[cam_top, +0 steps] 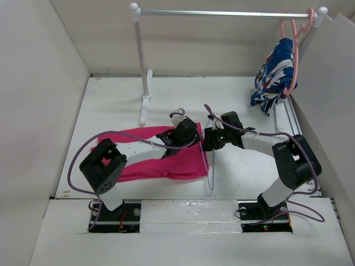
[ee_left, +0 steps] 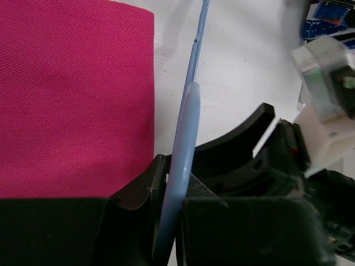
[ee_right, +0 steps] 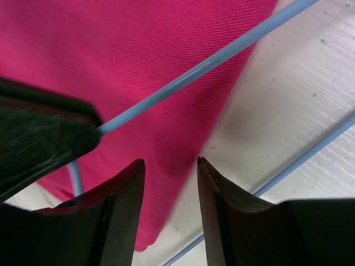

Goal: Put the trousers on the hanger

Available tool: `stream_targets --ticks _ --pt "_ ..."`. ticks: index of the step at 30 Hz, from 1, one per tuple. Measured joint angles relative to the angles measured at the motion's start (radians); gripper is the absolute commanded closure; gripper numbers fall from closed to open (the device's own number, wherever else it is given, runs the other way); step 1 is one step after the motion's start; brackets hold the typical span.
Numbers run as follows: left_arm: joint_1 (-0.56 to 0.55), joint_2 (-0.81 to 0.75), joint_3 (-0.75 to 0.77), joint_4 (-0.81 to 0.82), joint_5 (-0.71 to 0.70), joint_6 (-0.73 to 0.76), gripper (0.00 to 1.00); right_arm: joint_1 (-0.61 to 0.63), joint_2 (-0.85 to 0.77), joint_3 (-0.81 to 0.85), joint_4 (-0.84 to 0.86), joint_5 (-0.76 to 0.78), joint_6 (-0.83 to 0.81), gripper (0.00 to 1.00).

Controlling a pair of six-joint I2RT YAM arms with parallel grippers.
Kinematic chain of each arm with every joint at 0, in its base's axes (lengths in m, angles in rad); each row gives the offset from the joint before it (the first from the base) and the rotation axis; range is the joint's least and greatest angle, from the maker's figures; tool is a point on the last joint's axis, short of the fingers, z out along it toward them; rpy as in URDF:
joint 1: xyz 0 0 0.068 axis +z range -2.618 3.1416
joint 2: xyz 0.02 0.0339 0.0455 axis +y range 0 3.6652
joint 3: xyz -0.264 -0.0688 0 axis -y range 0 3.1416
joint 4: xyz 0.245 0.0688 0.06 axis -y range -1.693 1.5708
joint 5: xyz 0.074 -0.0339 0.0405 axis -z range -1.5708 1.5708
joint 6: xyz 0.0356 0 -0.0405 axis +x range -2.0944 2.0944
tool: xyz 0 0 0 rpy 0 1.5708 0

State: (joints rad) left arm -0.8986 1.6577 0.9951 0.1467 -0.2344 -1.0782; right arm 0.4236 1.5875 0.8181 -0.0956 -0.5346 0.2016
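Note:
The magenta-pink trousers point(cam_top: 161, 160) lie folded flat on the white table, left of centre. The thin light-blue hanger point(cam_top: 209, 166) lies along their right edge. My left gripper point(cam_top: 186, 133) is over the trousers' upper right corner. In the left wrist view it point(ee_left: 172, 183) is shut on the hanger's bar point(ee_left: 188, 122), with the trousers point(ee_left: 72, 100) to its left. My right gripper point(cam_top: 213, 138) is just right of it. In the right wrist view it point(ee_right: 171, 163) is open and empty above the trousers' edge point(ee_right: 138, 55), with a hanger wire point(ee_right: 211, 64) crossing ahead.
A clothes rail point(cam_top: 222, 14) on a white post point(cam_top: 143, 66) stands at the back. A salmon-pink hanger point(cam_top: 294, 44) with a blue-and-white garment point(cam_top: 274, 75) hangs at its right end. White walls close in both sides.

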Motion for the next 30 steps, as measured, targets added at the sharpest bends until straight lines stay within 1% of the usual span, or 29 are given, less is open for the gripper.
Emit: stream_targets --ticks 3,4,5,6,7,8,9,10,14,17,19,22,30 --pt "-0.005 0.000 -0.008 0.004 -0.016 -0.003 1.00 0.019 0.054 0.000 0.035 0.033 0.011 0.47" --pt "-0.006 0.000 -0.008 0.005 -0.021 -0.003 1.00 0.027 0.065 0.000 0.040 0.045 0.013 0.46" --pt "-0.008 0.001 -0.008 0.006 -0.026 -0.003 1.00 0.035 0.071 -0.001 0.051 0.047 0.016 0.48" --pt "-0.010 0.002 -0.008 0.007 -0.030 -0.003 1.00 0.044 0.072 -0.003 0.066 0.053 0.017 0.54" --pt "-0.011 0.003 -0.008 0.007 -0.034 -0.003 1.00 0.053 0.072 -0.010 0.085 0.055 0.021 0.75" --pt "-0.011 0.005 -0.008 0.007 -0.037 0.000 1.00 0.059 0.072 -0.021 0.105 0.056 0.024 0.86" --pt "-0.011 0.006 -0.010 0.010 -0.043 0.003 1.00 0.064 0.072 -0.033 0.124 0.055 0.032 0.95" --pt "-0.011 0.007 -0.014 0.014 -0.048 0.008 1.00 0.069 0.071 -0.047 0.138 0.054 0.040 1.00" --pt "-0.011 0.007 -0.021 0.019 -0.075 0.045 1.00 0.058 0.014 -0.097 0.154 0.032 0.065 1.00" --pt "-0.009 -0.001 -0.028 0.024 -0.093 0.079 1.00 0.007 -0.097 -0.103 0.111 -0.003 0.066 1.00" --pt "-0.005 -0.029 -0.058 0.029 -0.103 0.106 1.00 -0.032 -0.149 -0.094 0.040 -0.030 0.056 1.00" --pt "0.003 -0.078 -0.100 0.018 -0.126 0.143 1.00 -0.131 -0.232 -0.062 -0.007 -0.050 0.038 1.00" --pt "0.043 -0.191 -0.170 -0.053 -0.206 0.182 1.00 -0.373 -0.359 -0.049 -0.195 -0.102 -0.057 1.00"
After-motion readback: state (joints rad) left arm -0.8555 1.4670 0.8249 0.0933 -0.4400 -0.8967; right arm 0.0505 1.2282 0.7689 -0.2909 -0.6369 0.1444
